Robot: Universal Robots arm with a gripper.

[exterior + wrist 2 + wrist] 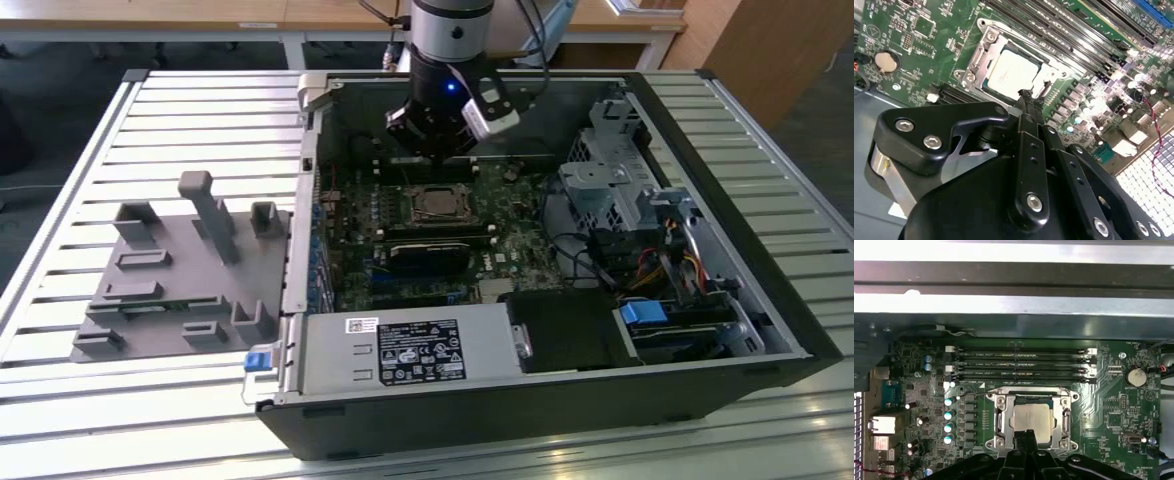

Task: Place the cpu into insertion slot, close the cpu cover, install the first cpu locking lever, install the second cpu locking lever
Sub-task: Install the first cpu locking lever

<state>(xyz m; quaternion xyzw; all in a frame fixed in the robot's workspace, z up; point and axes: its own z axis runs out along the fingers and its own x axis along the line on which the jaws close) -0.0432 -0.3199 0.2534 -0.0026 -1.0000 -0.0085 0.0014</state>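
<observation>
— How far along is it?

— The first two steps look done to me. The cpu (1032, 421) lies flat in the insertion slot (1069, 444), roughly in the middle of the motherboard (1114, 405), just beside the long memory slots (1019, 362). The cpu cover (1002, 415) is folded down over it, and the chip shows through the square window.

— And the levers?

— That's the part left, as far as I can judge. A thin wire bar runs out from one corner of the frame; I take it for a locking lever (978, 395), but I can't tell whether it is hooked under its catch. The second lever I can't make out with any certainty.

— Where's the tool?

— The gripper (1024, 436) hangs low inside the open computer case (561, 390), its tip a few centimetres above the socket, clear of the cover frame. The two black fingers are pressed together with nothing between them.

— How does the chip look?

— A small flat square with a dull silver-grey top, bright under the light in the second wrist view. It sits level and square to the frame, no corner riding up, with silver metal on all four sides of it.
</observation>
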